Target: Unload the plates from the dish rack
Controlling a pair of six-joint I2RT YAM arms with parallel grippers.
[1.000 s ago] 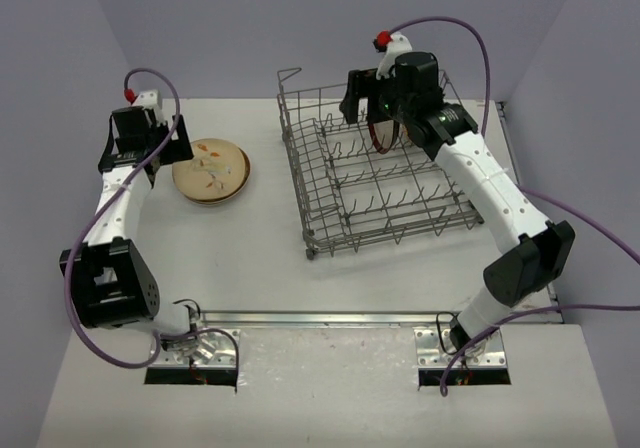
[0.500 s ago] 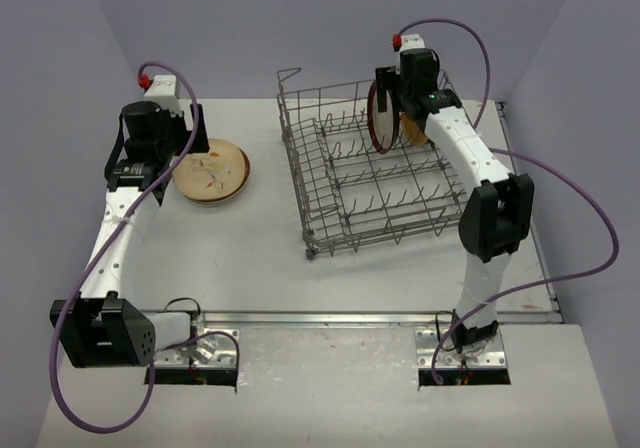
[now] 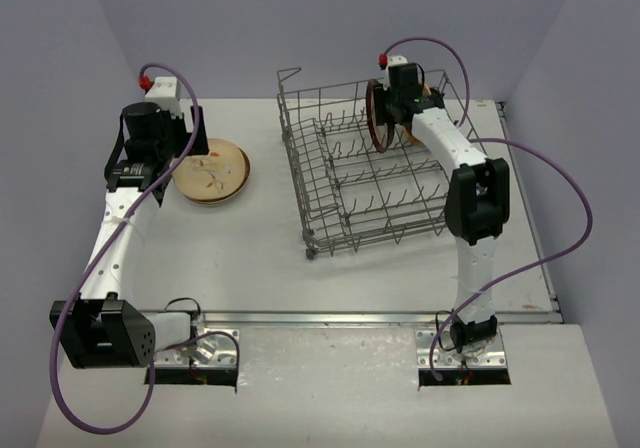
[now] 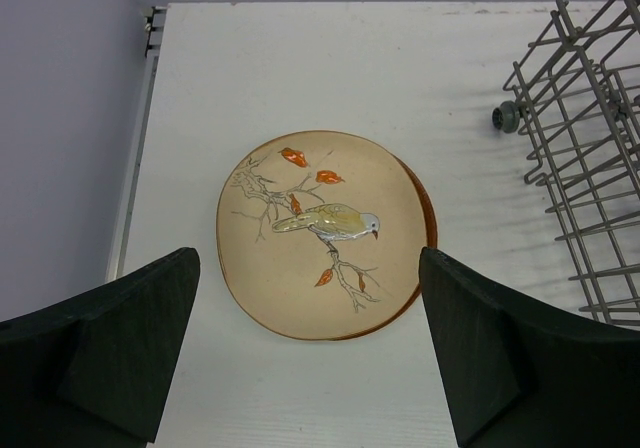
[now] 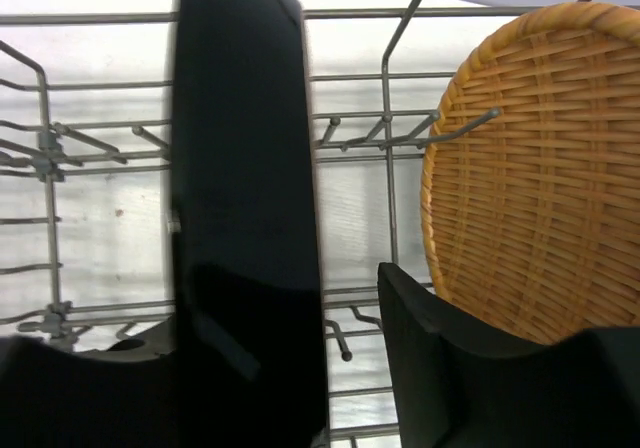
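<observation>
The grey wire dish rack [image 3: 345, 203] stands on the right half of the table. A dark brown plate [image 3: 377, 118] stands upright at its back, with an orange-tan woven plate [image 3: 417, 134] beside it. My right gripper [image 3: 392, 103] reaches down over the dark plate [image 5: 245, 218]. Its jaws straddle that plate's rim, and a gap shows between the plate and the right finger [image 5: 450, 358]. The woven plate [image 5: 530, 188] stands just right of that finger. My left gripper [image 4: 308, 268] hangs open and empty above a cream bird-painted plate [image 4: 320, 233] that lies on another plate on the table.
A brown-rimmed plate [image 4: 427, 218] peeks out under the cream one [image 3: 210, 171]. The rack's corner wheel [image 4: 505, 117] and wires [image 4: 590, 148] are to the right of the left gripper [image 3: 170, 153]. Upright tines [image 5: 345, 343] stand between the right gripper's [image 5: 275, 308] fingers. Purple walls enclose the table.
The right arm has come down over the rack and its jaws have narrowed around the dark plate. The left arm lifted away from the cream plate, then held still.
</observation>
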